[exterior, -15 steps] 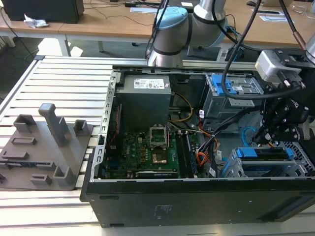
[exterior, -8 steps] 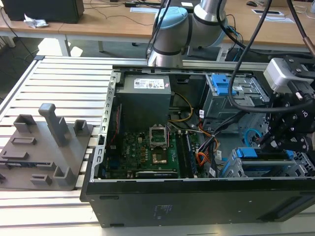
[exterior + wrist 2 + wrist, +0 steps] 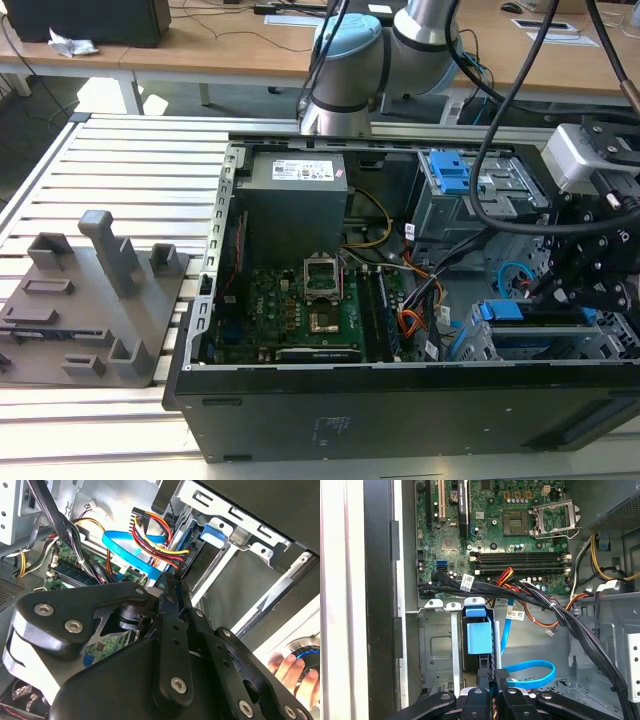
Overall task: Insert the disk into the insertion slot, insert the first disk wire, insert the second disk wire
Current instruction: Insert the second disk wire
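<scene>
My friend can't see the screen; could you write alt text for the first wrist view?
A black gripper hovers over an open computer case, at a grey metal drive cage with a blue plastic carrier in it. A blue flat cable loops beside it; beyond lies the green motherboard.

Even daylight fills the exterior view; the white slatted table (image 3: 120,150) glares. In the second wrist view, the gripper (image 3: 172,587) looms dark and soft-edged, while the strip of table at the right edge is nearly white. The first wrist view's motherboard (image 3: 495,530) is crisp.
</scene>
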`<state>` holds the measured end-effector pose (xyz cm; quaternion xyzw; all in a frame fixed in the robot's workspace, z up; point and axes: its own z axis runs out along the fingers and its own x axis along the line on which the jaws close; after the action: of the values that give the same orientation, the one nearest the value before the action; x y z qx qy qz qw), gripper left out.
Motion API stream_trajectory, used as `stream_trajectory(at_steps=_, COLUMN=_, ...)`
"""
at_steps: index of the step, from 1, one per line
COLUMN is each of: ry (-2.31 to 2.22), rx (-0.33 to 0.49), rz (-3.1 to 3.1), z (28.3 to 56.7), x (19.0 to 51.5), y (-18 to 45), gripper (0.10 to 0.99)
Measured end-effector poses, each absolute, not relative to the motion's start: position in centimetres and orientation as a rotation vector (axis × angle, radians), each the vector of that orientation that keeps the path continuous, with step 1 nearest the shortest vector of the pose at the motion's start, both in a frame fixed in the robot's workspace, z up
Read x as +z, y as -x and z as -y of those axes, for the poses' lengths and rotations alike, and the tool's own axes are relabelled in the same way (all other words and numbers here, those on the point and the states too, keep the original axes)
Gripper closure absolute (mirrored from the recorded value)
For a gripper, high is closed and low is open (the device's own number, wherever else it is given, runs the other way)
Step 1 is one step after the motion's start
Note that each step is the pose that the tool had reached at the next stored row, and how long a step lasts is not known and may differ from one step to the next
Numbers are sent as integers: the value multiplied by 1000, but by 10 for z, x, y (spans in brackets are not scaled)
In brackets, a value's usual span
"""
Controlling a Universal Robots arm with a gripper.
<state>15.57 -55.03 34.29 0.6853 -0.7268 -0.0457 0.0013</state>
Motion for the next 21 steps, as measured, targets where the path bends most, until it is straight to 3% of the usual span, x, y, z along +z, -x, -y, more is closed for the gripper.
stream_trajectory(at_steps=13, ry=-2157, rx=-157, rz=2286, z=553, x=336, y=-156, gripper=922)
stream_trajectory(at_steps=15, ry=-2157, rx=-157, rz=2286, z=553, x=336, y=-156, gripper=910)
stream_trajectory(at_steps=16, ry=-2157, rx=-157, rz=2286, z=553, x=338, y=-156, gripper=847)
stream_trajectory(at_steps=21, ry=-2156, rx=-153, rz=2286, z=552, x=353, y=-156, gripper=859)
